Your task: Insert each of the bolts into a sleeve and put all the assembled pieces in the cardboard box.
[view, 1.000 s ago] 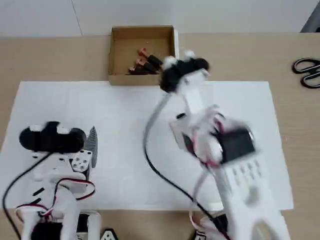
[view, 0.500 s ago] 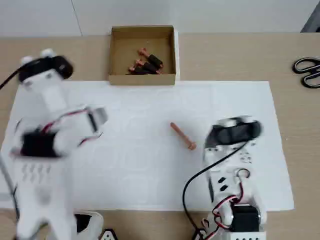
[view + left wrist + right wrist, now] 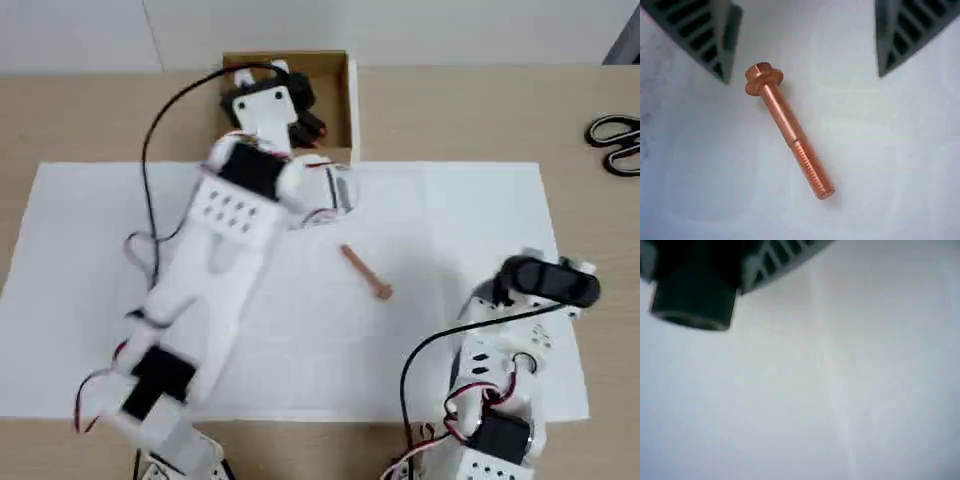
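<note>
A copper bolt lies loose on the white sheet, right of the middle. In the left wrist view the same kind of bolt lies on white between the wide-apart grey fingers of my left gripper, untouched. From above, the left arm stretches across the sheet with its gripper end in front of the cardboard box, where dark assembled pieces lie. My right gripper sits folded back at the front right. Its wrist view has a black sleeve against a ribbed finger, above bare sheet.
Black scissors lie on the wooden table at the far right edge. The left arm's cable loops over the left part of the sheet. The right arm's base stands at the front edge.
The right arm pulled back from the box to the front right, uncovering a bolt on the sheet. The left arm rose at the left, then swung across towards the box.
</note>
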Motion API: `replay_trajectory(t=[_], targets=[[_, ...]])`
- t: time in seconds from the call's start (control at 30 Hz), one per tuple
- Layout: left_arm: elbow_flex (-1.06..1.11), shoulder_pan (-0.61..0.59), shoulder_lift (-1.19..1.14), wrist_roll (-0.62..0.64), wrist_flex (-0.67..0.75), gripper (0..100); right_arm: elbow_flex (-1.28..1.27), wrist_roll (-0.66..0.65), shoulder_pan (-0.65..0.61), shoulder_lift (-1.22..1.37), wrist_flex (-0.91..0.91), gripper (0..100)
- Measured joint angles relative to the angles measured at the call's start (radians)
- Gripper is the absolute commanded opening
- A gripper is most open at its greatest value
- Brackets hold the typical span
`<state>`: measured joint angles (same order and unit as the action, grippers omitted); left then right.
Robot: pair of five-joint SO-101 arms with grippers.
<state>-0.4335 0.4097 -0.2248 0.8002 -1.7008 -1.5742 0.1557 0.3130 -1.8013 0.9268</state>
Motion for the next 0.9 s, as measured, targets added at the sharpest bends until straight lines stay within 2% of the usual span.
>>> replay_trajectory(t=[0.13, 0.37, 0.63, 0.9], targets=[[-0.152, 0.005, -0.161, 0.075, -0.029, 18, -0.028, 0.000, 0.068, 0.000, 0.000, 0.3], [-0.305, 0.057, -0.313, 0.120, -0.034, 18, -0.060, 0.037, 0.083, 0.000, 0.000, 0.3], [-0.304, 0.167, -0.322, 0.127, -0.034, 18, -0.063, 0.051, 0.084, 0.000, 0.000, 0.3], [-0.153, 0.181, -0.322, 0.259, -0.034, 18, -0.063, 0.051, 0.084, 0.000, 0.000, 0.3]])
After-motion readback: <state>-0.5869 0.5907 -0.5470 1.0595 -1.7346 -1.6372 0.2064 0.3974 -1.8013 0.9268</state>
